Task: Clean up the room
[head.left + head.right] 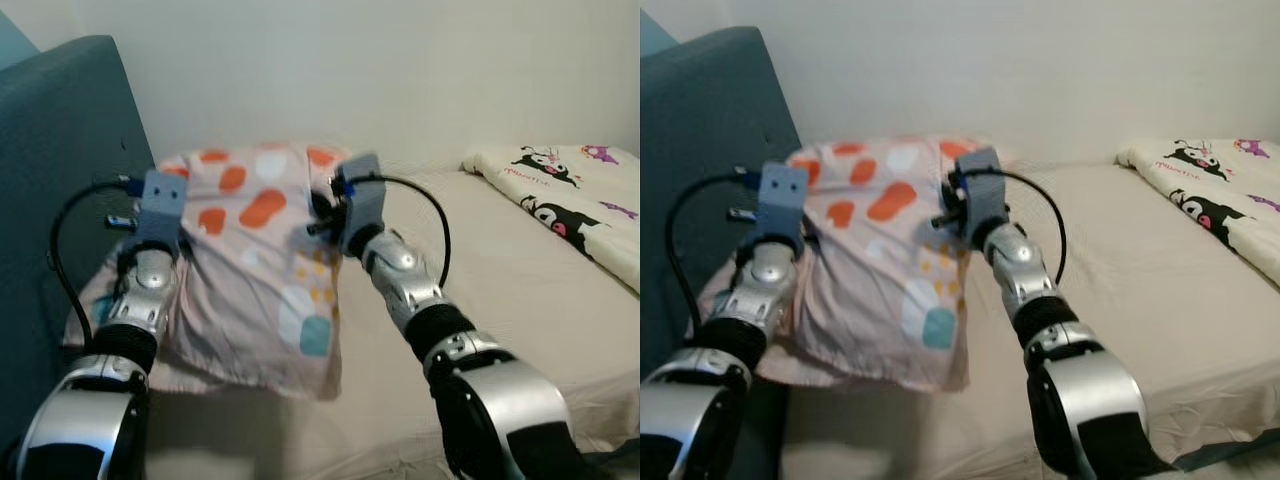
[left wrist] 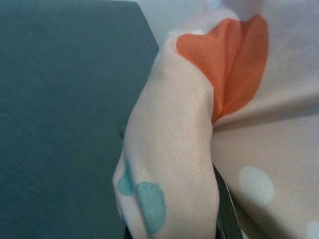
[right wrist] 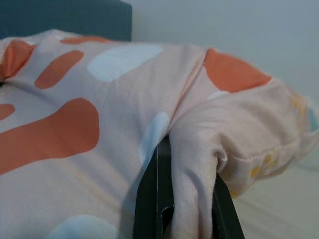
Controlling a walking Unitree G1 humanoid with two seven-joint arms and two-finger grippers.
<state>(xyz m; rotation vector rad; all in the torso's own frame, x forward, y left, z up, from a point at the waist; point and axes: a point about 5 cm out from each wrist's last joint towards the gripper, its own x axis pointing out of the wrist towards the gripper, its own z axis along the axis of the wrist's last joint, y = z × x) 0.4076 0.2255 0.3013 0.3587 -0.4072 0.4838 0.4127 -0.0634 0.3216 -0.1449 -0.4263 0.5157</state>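
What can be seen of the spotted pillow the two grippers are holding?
The pillow is soft and pale pink, printed with orange, white, teal and small yellow blotches. It lies at the head of the bed, its left side against the teal headboard. The left gripper pinches a fold at its left edge, the right gripper another at its right edge.

Teal upholstered headboard (image 1: 60,150) at the bed's left edge, beige sheet (image 1: 480,290) over the mattress, white blanket with black cartoon characters (image 1: 575,195) at the far right corner, plain off-white wall (image 1: 380,70) behind.
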